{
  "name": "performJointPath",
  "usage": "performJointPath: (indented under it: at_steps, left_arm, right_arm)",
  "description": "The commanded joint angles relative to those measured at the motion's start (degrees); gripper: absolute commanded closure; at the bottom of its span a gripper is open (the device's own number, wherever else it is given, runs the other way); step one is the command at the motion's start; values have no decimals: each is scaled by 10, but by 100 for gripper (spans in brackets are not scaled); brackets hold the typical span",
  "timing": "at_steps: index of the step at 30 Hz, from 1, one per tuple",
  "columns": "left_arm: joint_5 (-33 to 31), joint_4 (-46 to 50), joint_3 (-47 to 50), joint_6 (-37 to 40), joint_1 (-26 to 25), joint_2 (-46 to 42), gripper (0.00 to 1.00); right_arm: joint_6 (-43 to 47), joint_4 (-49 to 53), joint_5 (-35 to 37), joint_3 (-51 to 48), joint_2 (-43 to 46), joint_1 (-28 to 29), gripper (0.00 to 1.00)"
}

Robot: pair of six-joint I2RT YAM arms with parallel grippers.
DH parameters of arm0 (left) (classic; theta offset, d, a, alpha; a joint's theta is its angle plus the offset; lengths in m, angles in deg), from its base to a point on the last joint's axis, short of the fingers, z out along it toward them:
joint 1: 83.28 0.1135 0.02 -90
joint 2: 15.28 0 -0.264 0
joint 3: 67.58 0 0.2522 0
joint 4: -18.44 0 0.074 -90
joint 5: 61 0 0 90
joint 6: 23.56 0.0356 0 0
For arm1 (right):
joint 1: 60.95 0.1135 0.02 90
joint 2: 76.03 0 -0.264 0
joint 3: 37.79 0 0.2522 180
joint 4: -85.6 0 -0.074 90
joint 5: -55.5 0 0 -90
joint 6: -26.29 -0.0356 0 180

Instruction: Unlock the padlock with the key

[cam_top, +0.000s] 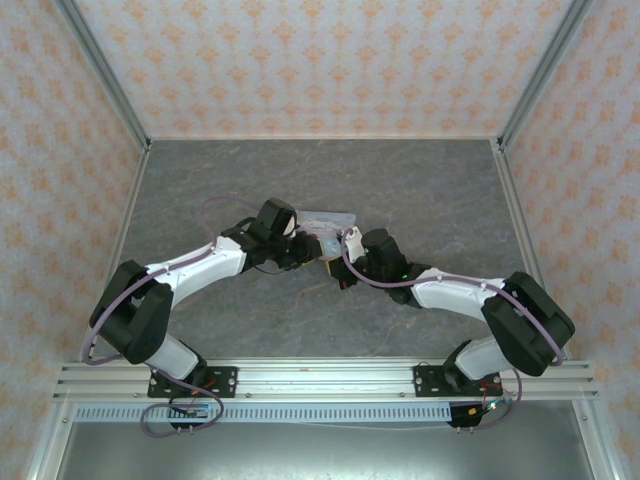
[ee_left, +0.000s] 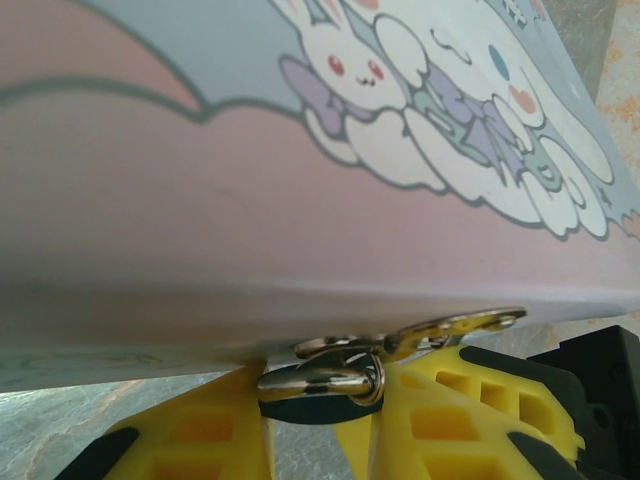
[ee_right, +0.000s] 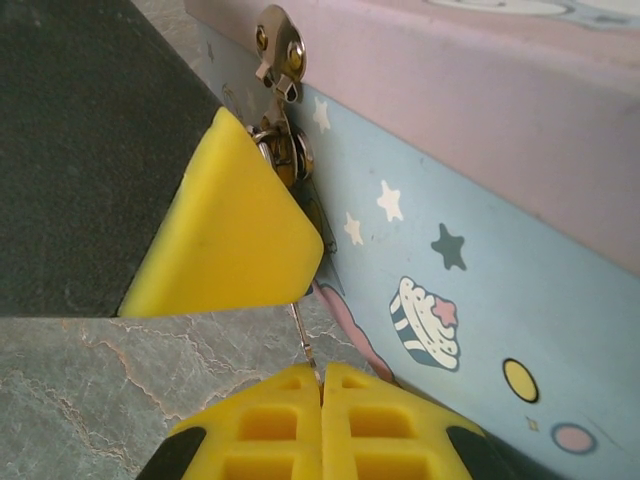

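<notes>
Pins the tiny blue-teal metal padlock [ee_left: 320, 402] between the yellow fingers of the left tool [ee_left: 320, 420], clamped shut on its body, by the look of it to stop it swinging on the brassy metal hasp [ee_left: 455, 325] of the pale-blue rectangular cartoon tin [ee_right: 460, 230] on the grey marbled tabletop [ee_right: 120, 380]. Comes in underneath with the right tool [ee_right: 322, 385], closed on the thin silver key [ee_right: 303, 335], tip aimed up toward the lock; can't tell whether seated in the keyhole. Hangs at the tin's front edge, chrome shackle through the hasp, dark teal body barely peeking out, apparently locked
</notes>
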Motion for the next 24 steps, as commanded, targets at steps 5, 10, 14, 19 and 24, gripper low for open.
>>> performJointPath:
  at_steps: [5,10,14,19,24]
  left_arm:
    - [17,1,-24,-7,-8,-1,76]
    - [21,-2,-26,-16,-10,-3,76]
    - [21,-1,-26,-19,-11,-5,76]
    - [23,-3,-26,-28,-12,-7,76]
    - [28,-4,-27,-37,-15,-8,76]
  right_arm:
    - [-10,-45,13,-7,0,3,100]
    - [-13,-60,16,-8,-1,3,100]
    - [-14,-74,12,-8,-4,3,100]
    - [-14,-94,10,-6,-13,3,100]
    - [-5,-104,19,3,-23,3,100]
